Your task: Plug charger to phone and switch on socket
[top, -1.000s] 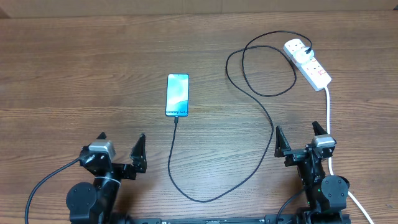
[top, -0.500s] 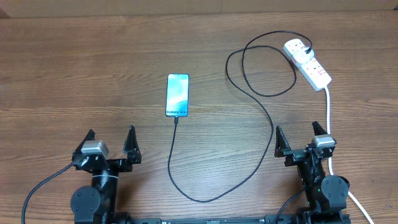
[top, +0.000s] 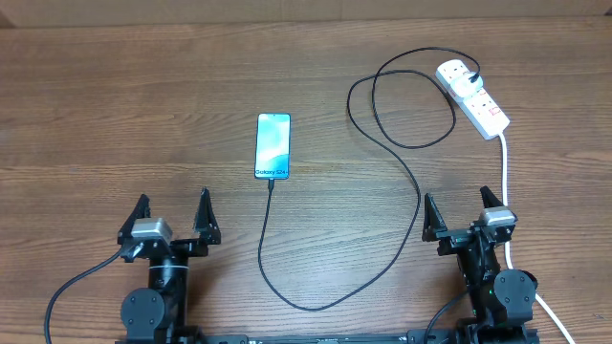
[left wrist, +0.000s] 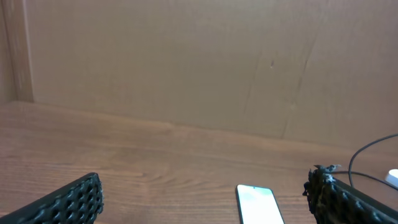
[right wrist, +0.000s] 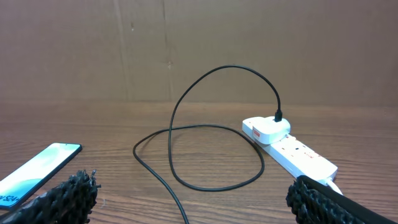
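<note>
Brown wooden bench (top: 96,105) shows open wood along its left side. Left fingers (top: 204,216) gape wide, empty. Centre: slim teal-screened phone (top: 273,146), thin black charger cable (top: 417,187) meeting its near edge and looping right to the white red-switched power strip (top: 475,98) far right. Right fingers (top: 431,218) spread wide, empty.

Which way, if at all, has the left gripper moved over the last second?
Yes. The left gripper has swung leftward, away from the charger, and straightened; the phone has not shifted.
</note>
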Available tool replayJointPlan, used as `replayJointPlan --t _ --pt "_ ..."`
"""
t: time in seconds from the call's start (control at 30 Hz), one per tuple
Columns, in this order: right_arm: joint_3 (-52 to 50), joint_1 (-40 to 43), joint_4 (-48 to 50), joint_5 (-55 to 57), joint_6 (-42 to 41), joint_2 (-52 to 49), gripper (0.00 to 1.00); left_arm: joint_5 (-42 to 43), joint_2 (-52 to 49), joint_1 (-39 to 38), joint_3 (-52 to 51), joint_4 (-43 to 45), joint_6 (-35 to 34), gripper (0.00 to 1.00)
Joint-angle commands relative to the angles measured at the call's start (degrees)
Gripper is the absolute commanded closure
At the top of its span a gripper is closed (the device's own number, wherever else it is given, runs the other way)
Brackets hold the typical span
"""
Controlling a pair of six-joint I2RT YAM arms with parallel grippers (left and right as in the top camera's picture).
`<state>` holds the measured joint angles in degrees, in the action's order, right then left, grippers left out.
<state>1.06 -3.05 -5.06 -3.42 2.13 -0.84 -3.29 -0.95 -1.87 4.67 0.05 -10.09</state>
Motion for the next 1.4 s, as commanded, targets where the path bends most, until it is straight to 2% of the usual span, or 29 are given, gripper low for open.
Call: replayJointPlan --t 0.0,0.1,0.33,0.6,0.77,1.37 --pt "-0.6 -0.3 0.4 0.3 -0.2 0.7 0.00 -3.8 0.8 -0.9 -2.0 1.9 1.3 0.00" --pt "-0.6 -0.3 0.4 0.4 -0.2 0.7 0.00 -4.4 0.8 -0.8 -4.2 6.2 1.3 0.00" --pt "-0.6 -0.3 0.4 0.4 -0.2 0.7 0.00 -4.7 0.8 -0.7 -4.4 6.8 4.3 0.00" --pt "-0.6 -0.3 0.4 0.3 -0.2 0.7 0.00 -2.8 0.8 -0.7 -4.4 1.8 8.9 0.00" --pt "-0.6 -0.3 0.4 0.3 -0.2 0.7 0.00 -2.6 0.8 -0.7 -4.4 -4.1 9.1 0.00" --pt "-0.6 -0.3 0.4 0.3 -0.2 0.7 0.00 -2.3 0.8 -0.7 -4.4 -4.2 9.2 0.00"
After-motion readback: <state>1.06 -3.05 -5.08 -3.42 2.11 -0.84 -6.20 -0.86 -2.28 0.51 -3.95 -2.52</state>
